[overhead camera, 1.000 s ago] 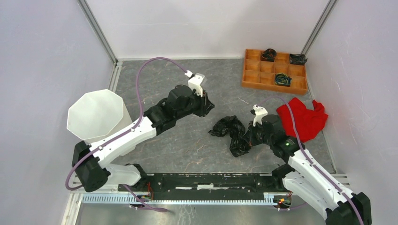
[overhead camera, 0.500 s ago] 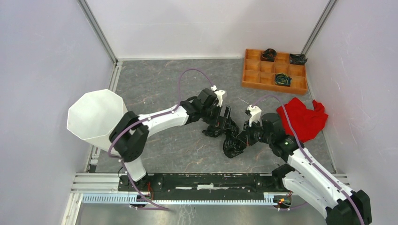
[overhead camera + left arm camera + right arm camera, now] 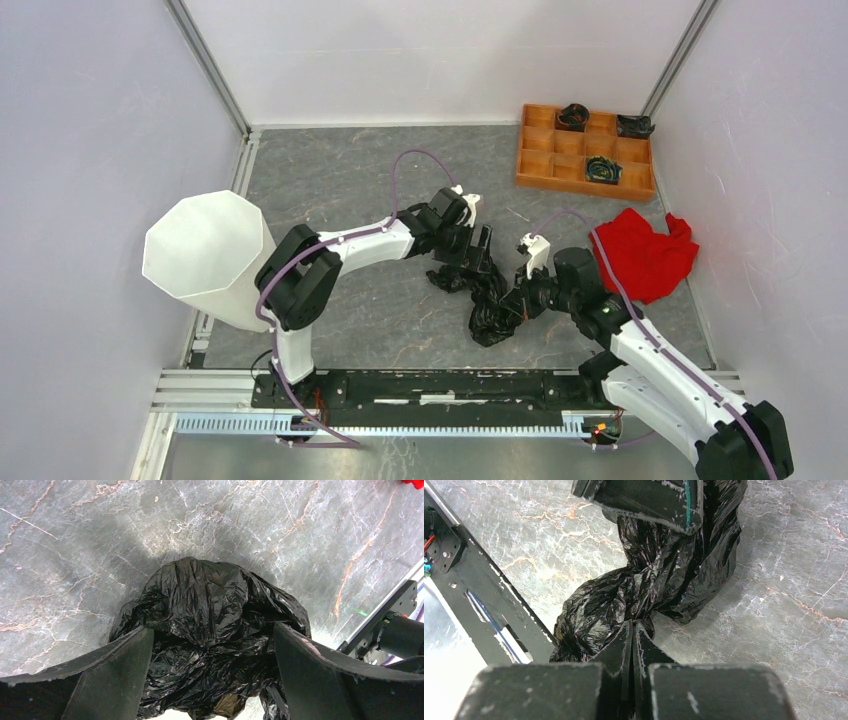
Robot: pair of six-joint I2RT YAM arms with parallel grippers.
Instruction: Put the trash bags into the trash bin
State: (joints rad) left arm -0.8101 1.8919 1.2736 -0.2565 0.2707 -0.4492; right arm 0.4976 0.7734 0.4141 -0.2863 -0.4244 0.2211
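Right of centre on the grey marbled tabletop (image 3: 340,180) we see the black trash bag (image 3: 487,310), crumpled into a twisted lump between the two grippers. Left gripper (image 3: 478,258) reaches in from the left and sits over the bag's upper end, spread wide open. From its wrist camera the two fingers (image 3: 117,672) straddle a puffed-up mound of film, one on each side, and nothing is clamped. We cannot tell whether the inner faces press on the plastic or only brush it. Right gripper (image 3: 632,627) is fully closed, its tips pinching a narrow twisted neck of the bag near its lower end, close to the black rail at the near edge. From that wrist view a finger of the left gripper shows at the top, over the far part of the bag. White bin (image 3: 205,250) sits at the far left edge, well apart from the bag. Red cloth (image 3: 645,258) lies just right of the right arm. Orange tray (image 3: 545,160) sits at the back right, with small dark items in three compartments.
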